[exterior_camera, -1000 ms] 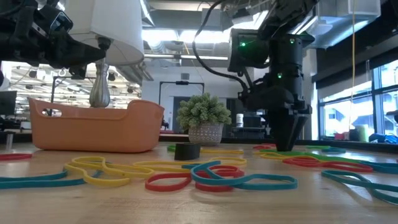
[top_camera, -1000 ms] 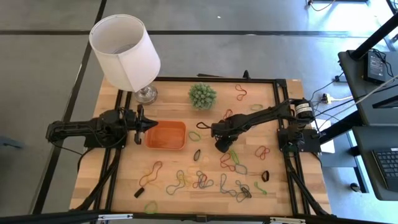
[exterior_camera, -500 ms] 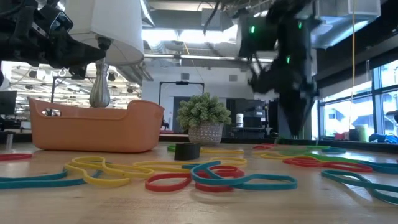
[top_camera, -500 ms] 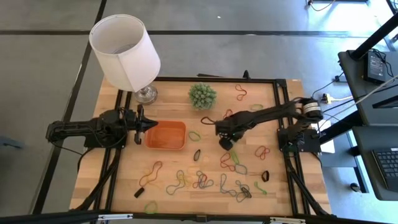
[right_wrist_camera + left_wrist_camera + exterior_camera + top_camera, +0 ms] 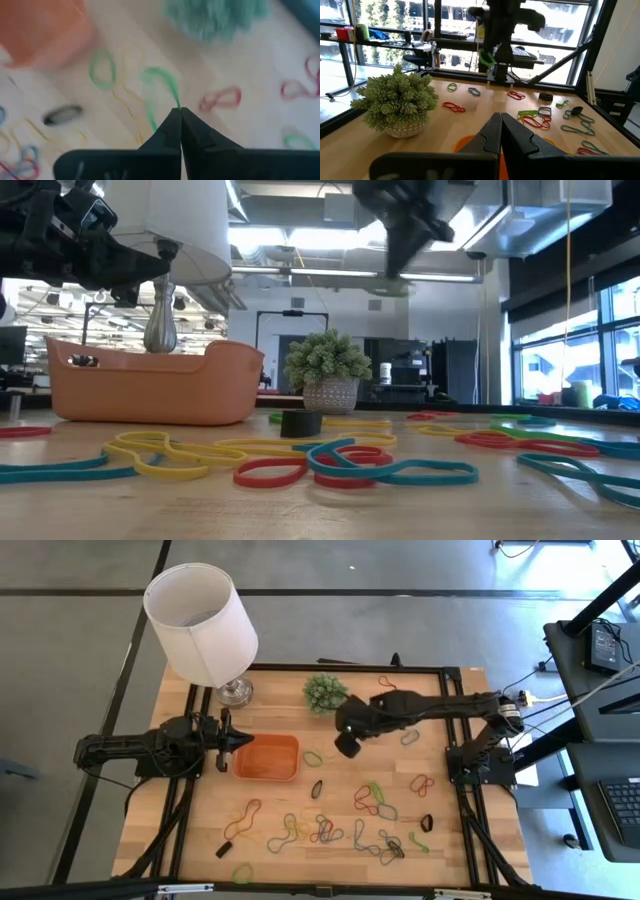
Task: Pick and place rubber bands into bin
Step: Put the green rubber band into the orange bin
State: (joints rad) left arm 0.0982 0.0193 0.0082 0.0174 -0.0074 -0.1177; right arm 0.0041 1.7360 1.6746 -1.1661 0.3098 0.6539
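My right gripper [image 5: 345,747] hangs high above the table's middle, to the right of the small potted plant [image 5: 326,692] and the orange bin [image 5: 268,757], shut on a green rubber band [image 5: 159,82]. The left wrist view shows that band [image 5: 487,57] dangling under the right arm. Several other rubber bands [image 5: 330,830] in many colours lie flat on the wooden table, mostly near its front edge and right side. My left gripper [image 5: 232,743] waits shut at the bin's left rim. My right gripper pinches the green rubber band at one point of its loop [image 5: 176,106] between its two fingertips. The fingers point down from above. The rest of the loop hangs slack below them, lifted clear of the table.
A lamp with a white shade [image 5: 200,620] stands at the far left corner. The plant [image 5: 328,370] sits at the far middle. A black frame rail [image 5: 455,740] runs round the table. Loose bands [image 5: 300,465] cover the near part of the table.
My right gripper has shut on a green band near the table's middle right. It then rose high and swung toward the far left, toward the plant and the bin. The band has come off the table and hangs from the fingertips.
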